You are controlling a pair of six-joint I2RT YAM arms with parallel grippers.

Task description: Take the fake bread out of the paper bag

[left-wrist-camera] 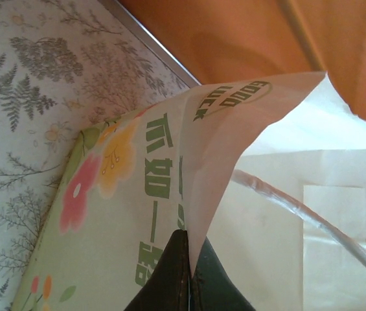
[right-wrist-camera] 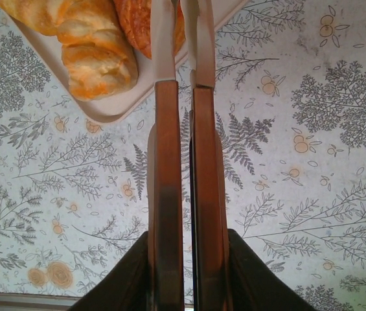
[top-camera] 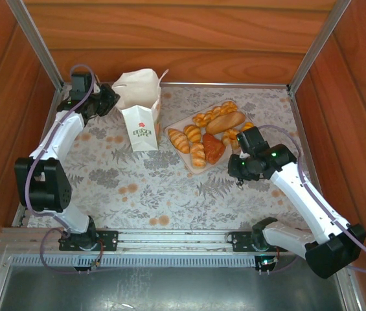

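Note:
The white paper bag (top-camera: 140, 113) stands upright at the back left of the table, its mouth open. My left gripper (top-camera: 113, 98) is shut on the bag's top rim. In the left wrist view the paper edge (left-wrist-camera: 199, 194) runs down between the closed fingertips (left-wrist-camera: 177, 259), and a cord handle (left-wrist-camera: 286, 201) crosses the bag's white inside. Several pieces of fake bread (top-camera: 212, 133) lie on a beige tray (top-camera: 171, 129). My right gripper (top-camera: 238, 144) hovers at the tray's right edge, holding a pair of tongs. The tips of the tongs reach over the tray rim (right-wrist-camera: 105, 109) beside a croissant (right-wrist-camera: 98, 55).
A floral cloth (top-camera: 150, 188) covers the table. Wooden walls and metal posts (top-camera: 37, 45) close in the back and sides. The bag stands close to the back left corner, and the tray lies just to its right.

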